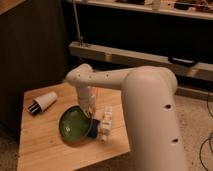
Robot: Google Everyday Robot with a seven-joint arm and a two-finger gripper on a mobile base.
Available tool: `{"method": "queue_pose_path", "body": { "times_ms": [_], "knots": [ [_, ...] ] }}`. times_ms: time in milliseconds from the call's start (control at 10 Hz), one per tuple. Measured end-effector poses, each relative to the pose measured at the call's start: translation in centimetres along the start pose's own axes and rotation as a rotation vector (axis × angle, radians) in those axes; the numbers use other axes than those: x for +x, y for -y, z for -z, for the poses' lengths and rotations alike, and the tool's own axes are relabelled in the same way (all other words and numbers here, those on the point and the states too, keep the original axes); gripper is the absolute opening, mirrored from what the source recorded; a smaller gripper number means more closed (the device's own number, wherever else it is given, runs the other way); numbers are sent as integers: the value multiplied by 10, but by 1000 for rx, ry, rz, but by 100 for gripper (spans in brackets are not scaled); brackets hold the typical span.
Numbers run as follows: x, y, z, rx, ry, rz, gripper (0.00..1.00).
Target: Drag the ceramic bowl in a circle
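The gripper (90,111) — fingers clenched on the ceramic bowl (75,124) (right rim) — tips its opening leftward.

A light wooden desk (45,150) carries four things. A white paper cup (44,101) lies on its side near the desk's far left corner, dark mouth turned toward the left edge. The green ceramic bowl (75,125) sits near the middle, tipped, its glossy inside facing the camera. Just right of the bowl lie a small blue object (93,129) and a white object (105,125), touching or nearly so. The robot's claw (89,111) reaches down at the bowl's far rim, fingers closed.
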Motion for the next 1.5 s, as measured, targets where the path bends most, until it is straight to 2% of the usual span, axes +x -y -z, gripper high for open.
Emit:
{"method": "queue_pose_path", "body": {
  "times_ms": [200, 500, 700, 800, 900, 1100, 1300, 1500],
  "knots": [
    [-38, 16, -6, 12, 23, 49, 6],
    [-101, 65, -16, 39, 55, 147, 6],
    [-130, 104, -23, 67, 66, 221, 6],
    [-137, 122, -25, 78, 67, 255, 6],
    [-140, 149, -26, 98, 65, 296, 6],
    [-125, 186, -25, 121, 58, 337, 6],
    [-90, 225, -23, 139, 42, 358, 6],
    [-49, 250, -24, 142, 29, 339, 6]
  ]
}}
